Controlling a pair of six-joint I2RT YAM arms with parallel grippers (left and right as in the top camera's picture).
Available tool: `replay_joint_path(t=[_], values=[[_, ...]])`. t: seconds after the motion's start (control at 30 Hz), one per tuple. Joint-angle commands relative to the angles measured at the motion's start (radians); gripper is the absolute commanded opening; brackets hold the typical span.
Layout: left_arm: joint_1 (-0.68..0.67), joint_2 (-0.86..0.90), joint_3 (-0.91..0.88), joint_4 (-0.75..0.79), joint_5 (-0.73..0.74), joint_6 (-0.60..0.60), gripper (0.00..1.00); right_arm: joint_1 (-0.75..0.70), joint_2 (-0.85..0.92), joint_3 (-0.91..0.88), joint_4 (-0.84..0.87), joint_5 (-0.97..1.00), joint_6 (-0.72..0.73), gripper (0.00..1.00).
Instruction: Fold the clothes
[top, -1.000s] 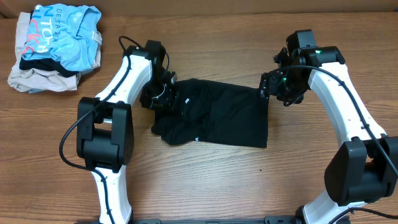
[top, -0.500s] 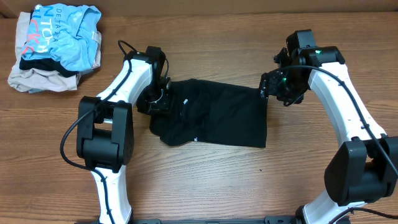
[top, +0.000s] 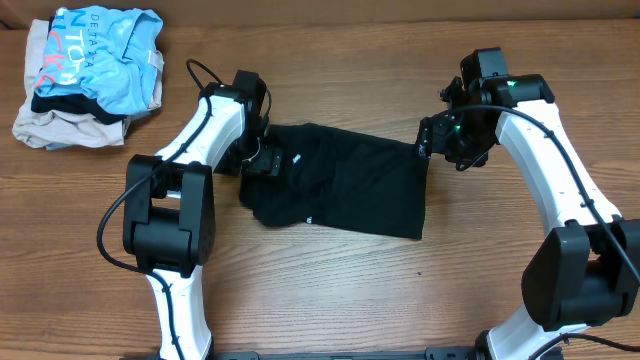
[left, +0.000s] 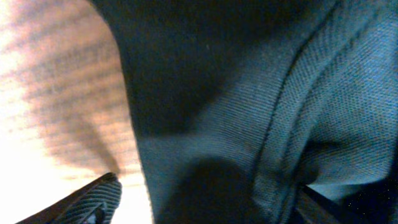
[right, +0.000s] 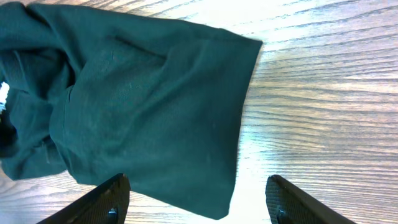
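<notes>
Clothes (top: 345, 190), black, rumpled on your bench (top: 330, 290); your right hand (top: 433, 141) hangs spread and empty at their edge, left hand (top: 262, 162) seemingly against the fabric, where you cannot tell its grip.

Overhead evenly lit; left wrist view blurred and glare-washed.

Black T-shirt (top: 350, 185) dragged slightly toward left arm (top: 205, 122), hem shifted
</notes>
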Motion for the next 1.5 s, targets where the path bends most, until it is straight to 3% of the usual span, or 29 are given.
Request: replay_joint_path(t=[0.0,0.13,0.23,0.43,0.47,0.5,0.57,0.63,0.87,1.13,1.47], values=[[0.000,0.003,-0.027,0.023,-0.010,0.002,0.79,0.005,-0.006,-0.006,0.002,-0.004,0.000,0.73],[0.000,0.003,-0.053,0.025,-0.010,0.002,0.75,0.005,-0.006,-0.006,0.003,-0.004,0.000,0.73],[0.000,0.003,-0.078,0.032,-0.010,0.002,0.63,0.005,-0.006,-0.006,0.007,-0.004,0.000,0.74],[0.000,0.003,-0.102,0.048,-0.011,0.001,0.20,0.005,-0.006,-0.006,0.007,-0.005,0.000,0.73],[0.000,0.003,-0.101,0.047,-0.019,0.002,0.07,0.005,-0.006,-0.006,0.007,-0.005,0.000,0.73],[0.001,0.003,-0.101,0.044,-0.030,0.002,0.04,0.005,-0.006,-0.006,0.007,-0.005,0.000,0.73],[0.005,0.003,-0.098,0.032,-0.055,0.001,0.04,0.006,-0.006,-0.007,0.007,-0.005,0.008,0.72],[0.011,0.003,-0.083,0.006,-0.072,0.002,0.04,0.010,-0.006,-0.013,0.013,-0.006,0.032,0.65],[0.039,0.003,0.079,-0.154,-0.073,0.003,0.04,0.048,-0.006,-0.084,0.081,-0.117,0.058,0.04],[0.024,0.003,0.313,-0.311,-0.070,0.049,0.04,0.143,-0.006,-0.232,0.271,-0.249,0.151,0.04],[-0.011,0.003,0.422,-0.385,-0.073,0.092,0.04,0.243,0.034,-0.344,0.491,-0.206,0.490,0.04]])
